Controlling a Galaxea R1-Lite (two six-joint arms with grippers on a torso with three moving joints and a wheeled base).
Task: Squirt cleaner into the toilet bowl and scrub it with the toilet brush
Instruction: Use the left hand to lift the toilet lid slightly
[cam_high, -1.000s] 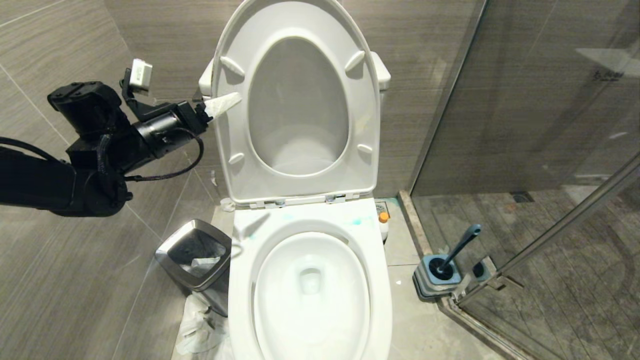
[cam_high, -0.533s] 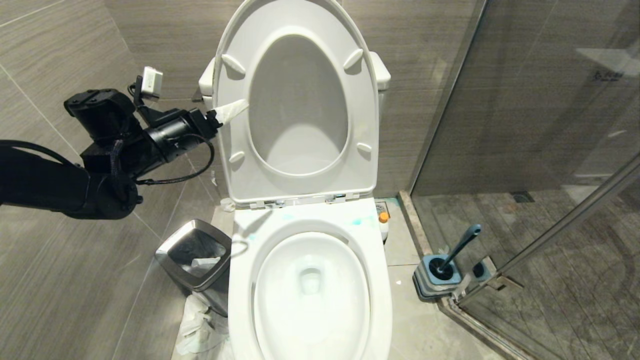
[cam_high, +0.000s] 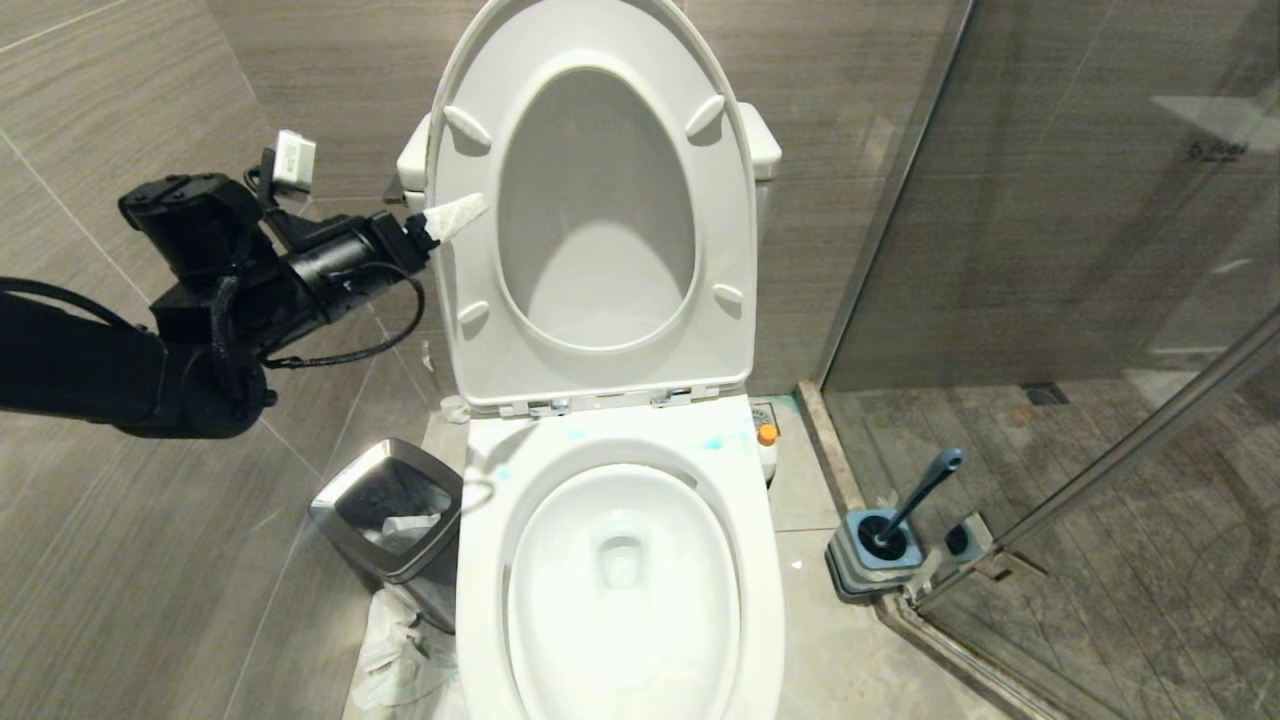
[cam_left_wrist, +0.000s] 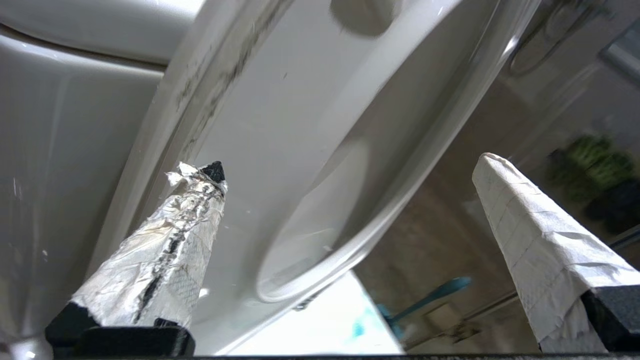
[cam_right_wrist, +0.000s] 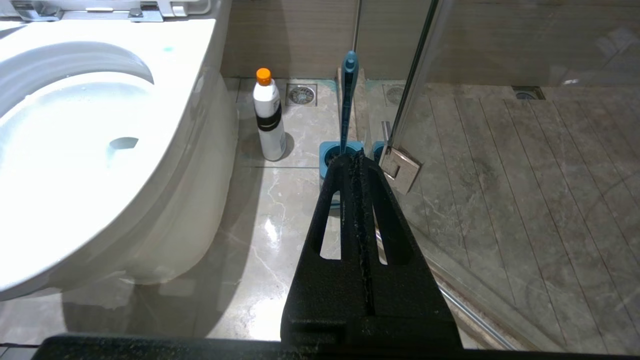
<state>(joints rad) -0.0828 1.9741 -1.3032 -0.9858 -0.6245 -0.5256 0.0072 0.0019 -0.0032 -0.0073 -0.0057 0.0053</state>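
A: Left pincer (cam_high: 447, 216) at raised seat (cam_high: 470, 260), jaws spread wide, paper-wrapped fingers (cam_left_wrist: 530, 240) empty. Toilet bowl (cam_high: 480, 560) below it, lid up, pale blue cleaner (cam_high: 712, 441) smears on rear rim.

B: Right pincer (cam_right_wrist: 358, 159) pressed closed, holding nothing, low over grey marble floor (cam_right_wrist: 250, 250). Toilet brush (cam_right_wrist: 347, 95) just beyond its tips, upright in holder (cam_right_wrist: 330, 155); orange-capped bottle (cam_right_wrist: 268, 117) beside. Glass shower partition (cam_high: 1050, 200) alongside, wood-grain wall tile (cam_high: 120, 120) behind left pincer.

- Your head cam: high, looking down on toilet bowl (cam_high: 620, 560).
- L wrist: close under raised seat (cam_left_wrist: 310, 150).
- R wrist: low, facing toilet brush (cam_right_wrist: 347, 100); all three share it.
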